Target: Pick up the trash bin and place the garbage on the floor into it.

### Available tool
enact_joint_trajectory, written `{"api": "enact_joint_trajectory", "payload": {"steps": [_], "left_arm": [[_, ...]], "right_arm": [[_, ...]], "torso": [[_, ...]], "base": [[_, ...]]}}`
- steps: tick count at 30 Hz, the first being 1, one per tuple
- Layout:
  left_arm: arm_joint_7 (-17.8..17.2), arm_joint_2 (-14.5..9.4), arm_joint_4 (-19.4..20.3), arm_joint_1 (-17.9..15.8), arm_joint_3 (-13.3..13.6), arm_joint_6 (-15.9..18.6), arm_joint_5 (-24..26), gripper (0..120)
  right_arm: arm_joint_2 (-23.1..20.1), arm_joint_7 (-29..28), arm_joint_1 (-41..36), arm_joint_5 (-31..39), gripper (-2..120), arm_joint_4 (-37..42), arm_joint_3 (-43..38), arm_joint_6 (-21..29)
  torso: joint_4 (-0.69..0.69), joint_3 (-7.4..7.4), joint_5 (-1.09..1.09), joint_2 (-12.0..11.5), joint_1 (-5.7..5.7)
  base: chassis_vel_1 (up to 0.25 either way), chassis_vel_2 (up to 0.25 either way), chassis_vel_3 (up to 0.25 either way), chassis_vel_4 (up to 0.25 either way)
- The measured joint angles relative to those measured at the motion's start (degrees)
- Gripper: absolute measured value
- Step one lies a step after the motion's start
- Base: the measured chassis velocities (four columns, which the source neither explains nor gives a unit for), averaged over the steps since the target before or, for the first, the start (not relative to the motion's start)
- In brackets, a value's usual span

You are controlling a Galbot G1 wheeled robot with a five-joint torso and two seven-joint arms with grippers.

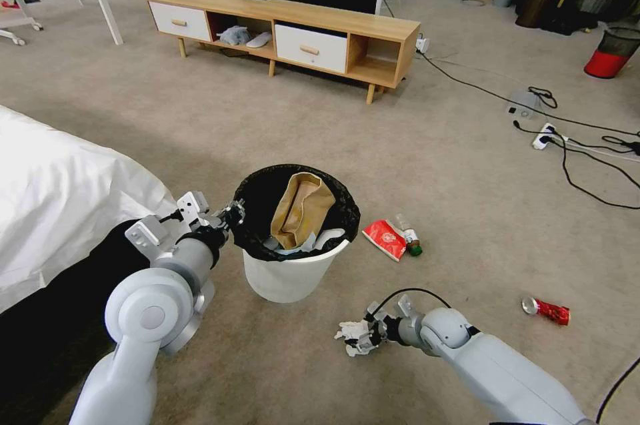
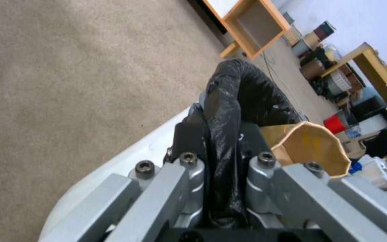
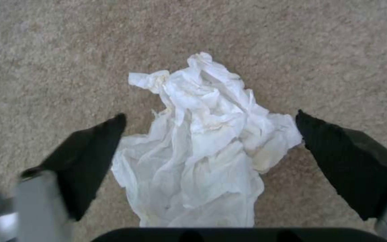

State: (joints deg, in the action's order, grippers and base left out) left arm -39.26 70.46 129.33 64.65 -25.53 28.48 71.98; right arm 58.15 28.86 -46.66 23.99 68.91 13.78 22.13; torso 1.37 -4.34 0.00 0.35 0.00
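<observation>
The white trash bin [image 1: 287, 275] with its black bag liner [image 2: 229, 101] sits on the carpet in front of me, holding a brown paper bag [image 1: 301, 208]. My left gripper [image 1: 235, 213] is shut on the bin's rim [image 2: 222, 148], pinching the liner. My right gripper [image 1: 357, 338] is low over the floor, open, its fingers [image 3: 90, 158] on both sides of a crumpled white tissue [image 3: 207, 148]. On the carpet right of the bin lie a red packet [image 1: 385, 239], a small bottle [image 1: 407, 233], and farther right a crushed red can [image 1: 548, 310].
A white-covered bed [image 1: 60, 198] lies at my left. A wooden TV cabinet [image 1: 287, 35] stands ahead. Black cables and a white power strip [image 1: 543, 138] run across the carpet at the right, near a red-based mesh bin [image 1: 612, 51].
</observation>
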Motion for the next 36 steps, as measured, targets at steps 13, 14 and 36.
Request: {"api": "enact_joint_trajectory", "payload": {"steps": [13,14,36], "left_arm": [[0.3,0.5,-0.8,-0.4,0.4,-0.2,-0.6,7],[0.3,0.5,-0.8,-0.4,0.4,-0.2,-0.6,7],[0.5,0.2,-0.6,-0.3,0.1,-0.3,-0.7,7]], "right_arm": [[-0.4,1.1,-0.5,-0.4,47,-0.1,-0.3,-1.1],[-0.4,1.1,-0.5,-0.4,47,-0.1,-0.3,-1.1],[-0.9,1.1,-1.0,-0.3,0,1.7,-1.5,-1.7]], "torso": [[0.00,0.00,0.00,0.0,0.00],[0.00,0.00,0.00,0.0,0.00],[0.00,0.00,0.00,0.0,0.00]], "base": [[0.000,0.000,0.000,0.000],[0.000,0.000,0.000,0.000],[0.000,0.000,0.000,0.000]]}}
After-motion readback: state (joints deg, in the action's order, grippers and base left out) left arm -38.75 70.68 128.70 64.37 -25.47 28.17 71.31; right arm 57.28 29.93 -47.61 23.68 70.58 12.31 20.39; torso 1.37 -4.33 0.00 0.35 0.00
